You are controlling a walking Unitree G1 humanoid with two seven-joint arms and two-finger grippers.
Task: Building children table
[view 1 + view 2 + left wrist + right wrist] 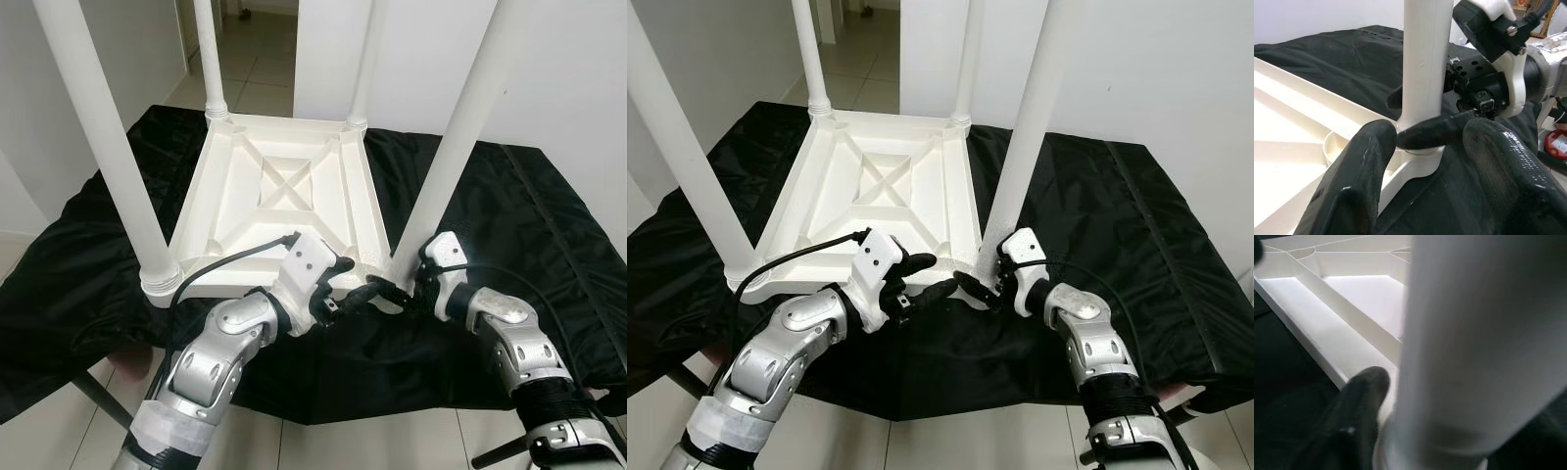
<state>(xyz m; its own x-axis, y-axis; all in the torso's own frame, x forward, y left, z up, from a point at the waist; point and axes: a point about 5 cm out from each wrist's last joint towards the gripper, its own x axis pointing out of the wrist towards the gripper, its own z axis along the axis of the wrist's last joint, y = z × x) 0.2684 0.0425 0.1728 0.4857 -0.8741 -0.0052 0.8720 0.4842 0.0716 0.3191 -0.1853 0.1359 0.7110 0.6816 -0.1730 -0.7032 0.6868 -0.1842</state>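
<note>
Here the white plastic children's table lies upside down on the black-draped counter at mid-frame, its four legs pointing up. The right gripper clasps the base of the near-right white round leg, whose long axis runs upright; the left gripper, fingers spread, sits just left of that socket. No writing is legible.

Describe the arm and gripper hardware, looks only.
Both arms are silver metal with rounded segmented shells. Each ends in a white wrist housing and two long, glossy black fingers. A black cable loops to the left gripper; the left forearm is wrapped in pale tape. The right gripper has a ribbed black forearm section.
</note>
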